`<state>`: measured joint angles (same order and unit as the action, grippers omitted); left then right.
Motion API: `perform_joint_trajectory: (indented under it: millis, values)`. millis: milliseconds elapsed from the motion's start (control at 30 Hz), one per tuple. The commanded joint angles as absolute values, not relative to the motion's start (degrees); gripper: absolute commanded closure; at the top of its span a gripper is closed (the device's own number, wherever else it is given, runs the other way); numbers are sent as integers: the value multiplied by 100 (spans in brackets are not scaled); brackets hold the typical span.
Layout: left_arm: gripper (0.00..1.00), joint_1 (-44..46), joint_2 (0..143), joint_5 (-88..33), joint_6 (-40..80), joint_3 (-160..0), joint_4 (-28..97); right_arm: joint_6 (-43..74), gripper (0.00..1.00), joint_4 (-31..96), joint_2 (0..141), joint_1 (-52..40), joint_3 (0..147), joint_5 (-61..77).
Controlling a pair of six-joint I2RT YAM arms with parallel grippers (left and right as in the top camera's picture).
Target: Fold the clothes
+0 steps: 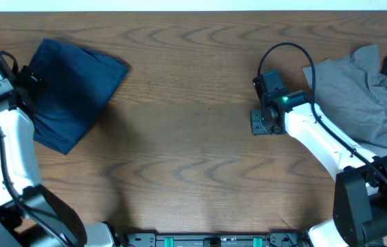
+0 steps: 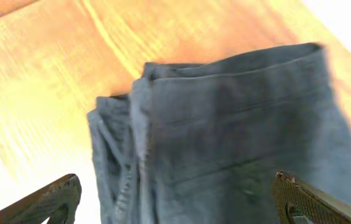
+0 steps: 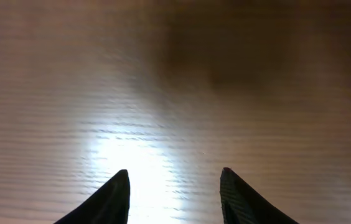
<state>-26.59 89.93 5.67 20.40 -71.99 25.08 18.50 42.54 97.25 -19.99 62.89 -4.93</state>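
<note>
Both jaws apart; left gripper (image 2: pixel 175 186) at folded navy cloth (image 1: pixel 70 89); right gripper (image 3: pixel 174 173) over glossy woodgrain table (image 1: pixel 193 137).

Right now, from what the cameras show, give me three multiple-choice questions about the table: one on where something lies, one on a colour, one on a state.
1. Where does the folded dark blue cloth garment lie?
A) the table's left side
B) the middle
C) the right side

2. What colour is the crumpled cloth heap on the right?
A) yellow
B) grey
C) white

3. What does the right end effector hold?
A) the blue garment
B) a grey sleeve
C) nothing

Answers:
1 A, the overhead view shows it near the left edge.
2 B, its folds are plainly grey.
3 C, its fingers stand apart over the bare wooden table.
</note>
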Motion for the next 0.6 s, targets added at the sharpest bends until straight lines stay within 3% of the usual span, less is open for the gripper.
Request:
perform_joint_trajectory:
  millis: [0,33,133,233,333,567]
  values:
    - [2,-2217,8903,252,2012,-7236,2506,2178,48,4108,9771,-1977,6351,-38]
    - [2,-2069,8906,172,1929,-7236,2508,2255,44,4042,9771,-1977,6351,38]
    - [2,-1463,8912,152,1664,-7234,2550,2508,20,3787,9771,-1946,6351,226]
    - [2,-829,8945,150,1463,-7234,2633,2591,7,3446,9773,-1826,6351,585]
    - [2,-200,9015,150,1463,-7234,2899,2591,1,3109,9773,-1568,6351,978]
    - [2,781,9170,148,1479,-7234,4193,2593,1,3671,9771,-766,6351,1900]
